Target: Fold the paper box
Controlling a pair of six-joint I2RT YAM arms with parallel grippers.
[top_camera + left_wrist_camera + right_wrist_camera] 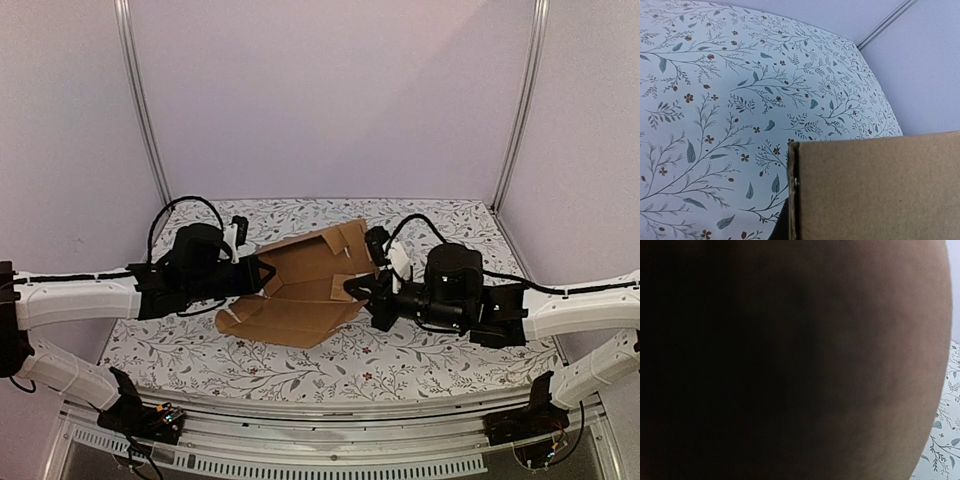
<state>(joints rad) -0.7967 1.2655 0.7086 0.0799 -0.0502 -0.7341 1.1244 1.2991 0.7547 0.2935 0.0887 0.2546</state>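
2 closed grippers, the left gripper point(262, 272) and the right gripper point(355, 290), met the half-formed paper box point(300, 295) above the middle of the table point(420, 365), 1 at each side. Whether both pinched it we could not tell. We judged the cardboard light, stiff, easily creased, and best held at the wall edges.

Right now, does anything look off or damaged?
No tear shows. The box is held half-folded and askew above the table, its back flaps up. One oddity: cardboard almost fills the right wrist view, so that camera is nearly blind.
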